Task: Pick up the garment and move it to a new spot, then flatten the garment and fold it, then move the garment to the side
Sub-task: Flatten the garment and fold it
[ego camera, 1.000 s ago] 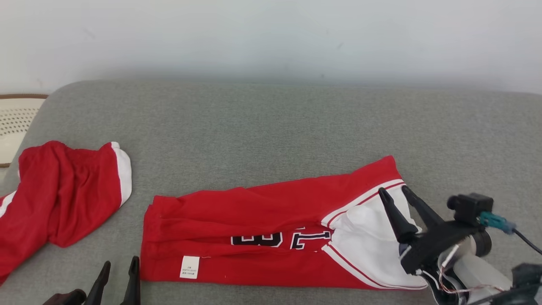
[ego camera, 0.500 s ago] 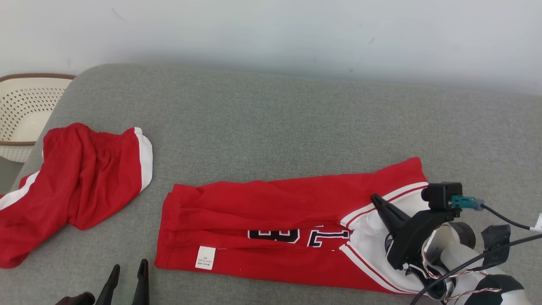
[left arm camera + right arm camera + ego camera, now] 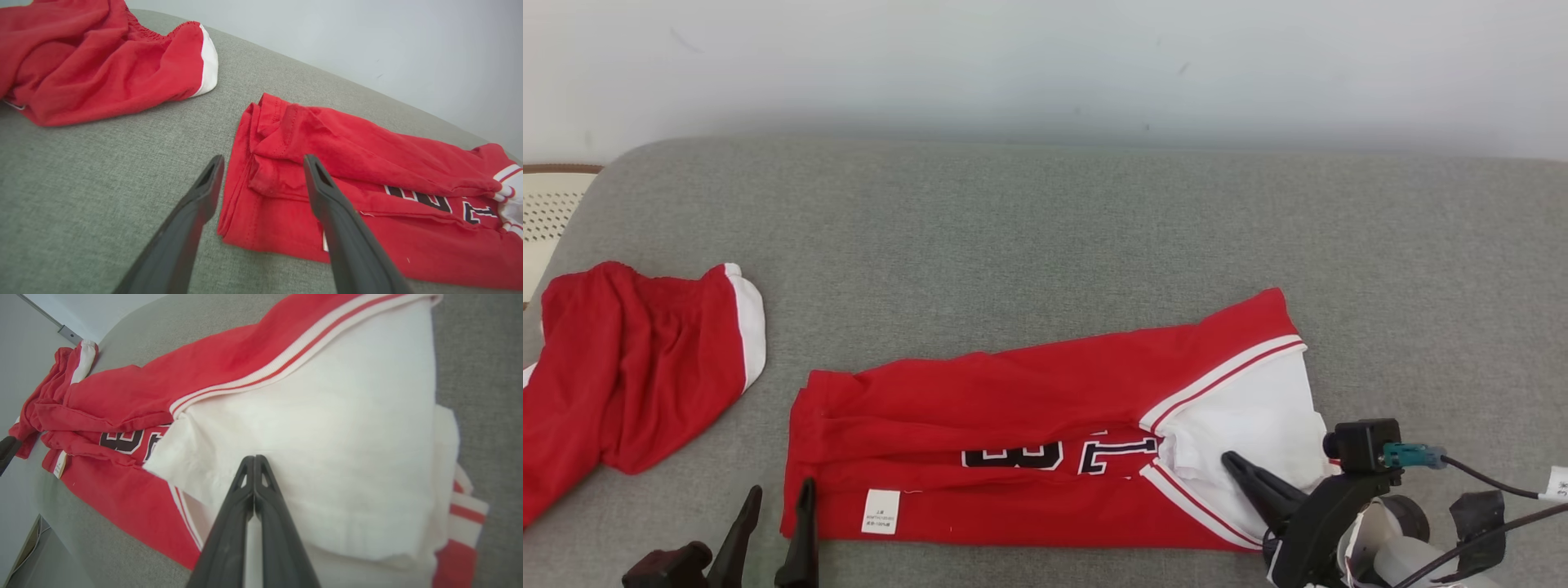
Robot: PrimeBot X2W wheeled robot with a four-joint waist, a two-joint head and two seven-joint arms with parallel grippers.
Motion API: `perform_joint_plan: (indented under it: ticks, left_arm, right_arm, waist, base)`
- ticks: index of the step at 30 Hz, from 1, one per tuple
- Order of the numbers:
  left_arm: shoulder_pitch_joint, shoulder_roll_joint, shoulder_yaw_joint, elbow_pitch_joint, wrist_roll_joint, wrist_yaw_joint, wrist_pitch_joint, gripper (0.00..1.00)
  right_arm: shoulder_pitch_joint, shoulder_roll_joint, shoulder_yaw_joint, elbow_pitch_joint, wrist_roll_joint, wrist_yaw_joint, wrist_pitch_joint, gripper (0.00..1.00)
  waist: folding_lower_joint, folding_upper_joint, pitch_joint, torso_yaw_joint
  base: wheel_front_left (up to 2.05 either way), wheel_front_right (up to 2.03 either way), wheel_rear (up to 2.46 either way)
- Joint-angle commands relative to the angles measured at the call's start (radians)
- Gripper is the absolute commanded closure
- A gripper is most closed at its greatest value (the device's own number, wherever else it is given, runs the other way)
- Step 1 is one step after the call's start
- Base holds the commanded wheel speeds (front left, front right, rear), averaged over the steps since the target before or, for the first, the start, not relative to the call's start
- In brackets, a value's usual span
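Grey woven-fabric cushion point(image 3: 1045, 229), carrying the work. The task's thing, a red jersey point(image 3: 1013, 392) with black numerals and a white, stripe-trimmed end, lies along the near edge, already folded lengthwise into a long band, with its white end toward the right edge. A crumpled red-and-white garment point(image 3: 629, 367) rests at the left edge, apart from the jersey. A perforated cream basket point(image 3: 543, 220) stands beyond that edge. Left gripper point(image 3: 778, 510): jaws spread, straddling the jersey's left end. Right gripper point(image 3: 1232, 461): jaws pressed together, tips over the white cloth, with nothing visibly caught between them. Step in hand, by judgement: the folding. The next move probably calls for one end to be seized and carried over the other, with the layers kept aligned.
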Motion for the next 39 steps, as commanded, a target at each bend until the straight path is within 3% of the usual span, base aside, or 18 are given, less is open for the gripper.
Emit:
perform_joint_plan:
  ticks: [1, 6, 7, 8, 17, 26, 39]
  left_arm:
    - [-0.010, 0.002, -0.002, -0.003, 0.002, 0.000, -0.001, 0.00]
    - [-0.006, 0.000, -0.003, -0.010, 0.013, 0.000, -0.001, 0.00]
    - [-0.002, -0.001, -0.001, -0.013, 0.017, 0.000, -0.001, 0.00]
    - [0.004, -0.001, 0.003, -0.015, 0.019, 0.000, -0.001, 0.00]
    - [0.013, -0.003, 0.011, -0.023, 0.020, 0.000, -0.001, 0.00]
    - [-0.007, -0.008, -0.003, -0.026, 0.022, 0.000, -0.001, 0.00]
    - [-0.019, -0.012, 0.000, -0.023, 0.008, 0.000, -0.001, 0.00]
  right_arm:
    - [0.011, 0.002, 0.008, -0.006, 0.007, -0.001, -0.006, 1.00]
    - [-0.017, -0.009, -0.009, -0.009, 0.009, -0.001, -0.089, 1.00]
    - [-0.023, -0.010, -0.018, -0.004, 0.003, -0.001, -0.112, 0.36]
    - [-0.031, -0.012, -0.033, 0.002, -0.005, -0.001, -0.134, 0.00]
    - [-0.023, 0.020, -0.166, 0.133, -0.037, -0.001, -0.181, 0.00]
    - [-0.050, 0.073, -0.204, 0.270, -0.075, -0.001, -0.182, 0.00]
    - [-0.047, 0.126, -0.103, 0.305, -0.027, 0.000, -0.123, 0.00]
  waist:
    - [0.0000, -0.0001, 0.003, -0.005]
    - [0.0000, -0.0001, 0.003, -0.008]
    - [0.0000, -0.0001, 0.002, -0.008]
    - [0.0000, -0.0001, 0.001, -0.008]
    - [0.0000, -0.0001, 0.000, 0.006]
    - [0.0000, -0.0001, 0.022, 0.040]
    - [0.0000, -0.0001, 0.045, 0.060]
  base:
    - [0.00, 0.00, 0.00]
    - [0.00, 0.00, 0.00]
    - [0.00, 0.00, 0.00]
    - [0.00, 0.00, 0.00]
    - [0.00, 0.00, 0.00]
    - [0.00, 0.00, 0.00]
    - [0.00, 0.00, 0.00]
